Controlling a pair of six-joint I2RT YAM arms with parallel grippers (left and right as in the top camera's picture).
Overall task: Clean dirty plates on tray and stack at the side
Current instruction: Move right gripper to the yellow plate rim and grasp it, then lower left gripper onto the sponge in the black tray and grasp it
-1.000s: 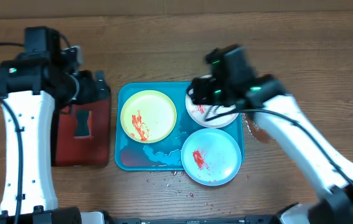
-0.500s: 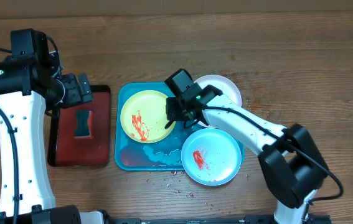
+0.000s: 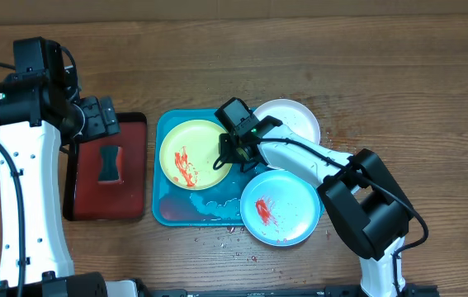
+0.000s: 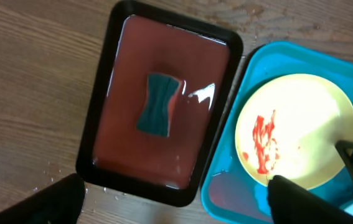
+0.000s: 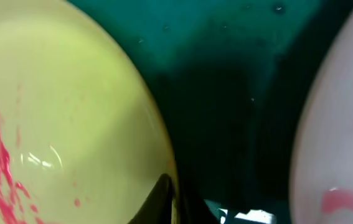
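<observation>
Right gripper (image 3: pixel 228 155), pinched shut on the thin edge of the round yellow-green plate (image 3: pixel 191 148), could lose it if you lift fast, dropping it onto the turquoise plastic tray (image 3: pixel 164 213).

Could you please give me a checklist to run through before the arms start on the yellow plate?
1. Hold on the plate: the right gripper is shut on the right rim of the yellow plate: ok.
2. Grip firm enough to lift or tilt the plate: cannot tell.
3. The left gripper is open, ready to take the sponge: ok.
4. Sponge in hand: not ok; it lies untouched in the dark-red tray, below the left gripper.
5. Yellow plate clean: not ok; there is a red smear on its face.
</observation>
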